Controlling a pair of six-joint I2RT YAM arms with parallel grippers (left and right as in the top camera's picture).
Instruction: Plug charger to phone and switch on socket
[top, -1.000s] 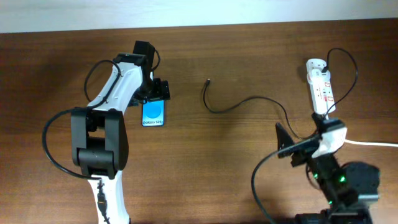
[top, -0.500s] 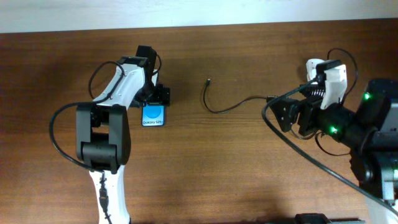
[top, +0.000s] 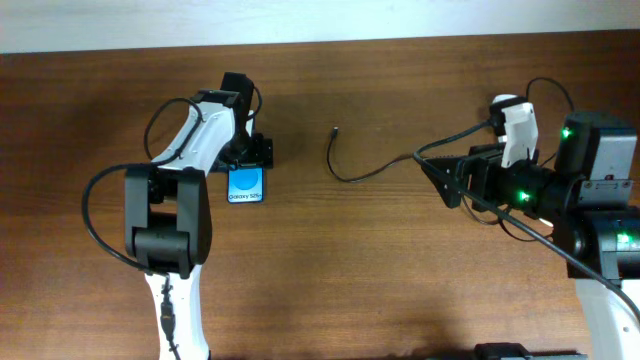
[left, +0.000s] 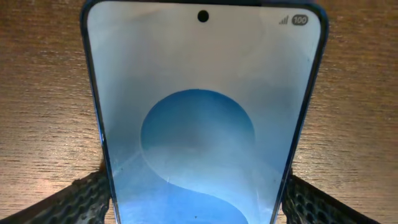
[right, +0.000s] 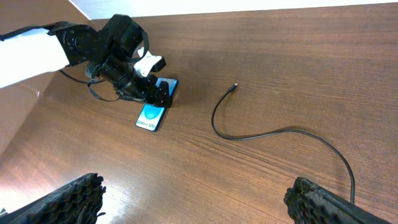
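Observation:
The phone (top: 248, 186) lies flat on the wooden table with its blue screen lit, and fills the left wrist view (left: 199, 112). My left gripper (top: 250, 152) is starting to close on the phone's far end, one finger at each long edge (left: 199, 202). The charger (top: 350, 177) is a thin black cable lying loose in a curve at mid-table, its plug tip (top: 334, 129) free and apart from the phone. My right gripper (top: 445, 180) is open and empty above the table, right of the cable. The socket (top: 498, 104) is mostly hidden under my right arm.
The right wrist view shows the phone (right: 151, 118), the left gripper (right: 158, 93), the cable (right: 249, 138) with its plug tip (right: 235, 86), and bare wood between my right fingers (right: 199, 196). The table's far edge meets a white wall (top: 320, 20).
My right arm has risen a little and turned at the right of the table, now covering most of the socket. The left gripper has come down around the phone.

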